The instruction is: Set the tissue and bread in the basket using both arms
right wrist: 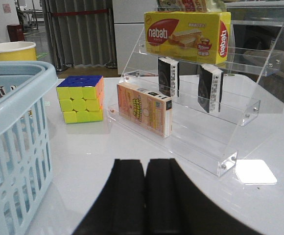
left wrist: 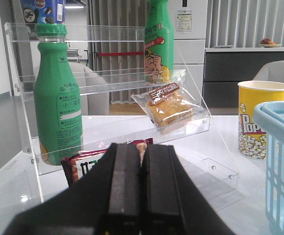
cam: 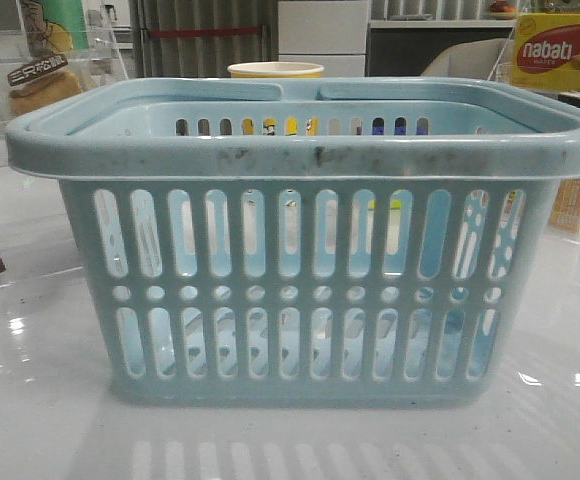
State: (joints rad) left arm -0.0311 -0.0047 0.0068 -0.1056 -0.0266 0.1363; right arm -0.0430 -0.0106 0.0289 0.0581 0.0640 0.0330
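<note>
Pincers both closed, empty: left pincer (left wrist: 141, 188) faces the bread (left wrist: 170, 108) on its shelf; right pincer (right wrist: 145, 193) faces the tissue (right wrist: 211, 88).

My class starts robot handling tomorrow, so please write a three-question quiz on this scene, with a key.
1. True or false: the bread lies in the basket.
2. What stands on the shelf above the tissue? A) nabati box B) apple C) kettle
3. Fill in: the left hand and the right hand are both ___, holding nothing.
Key: 1 false; 2 A; 3 shut.
</note>
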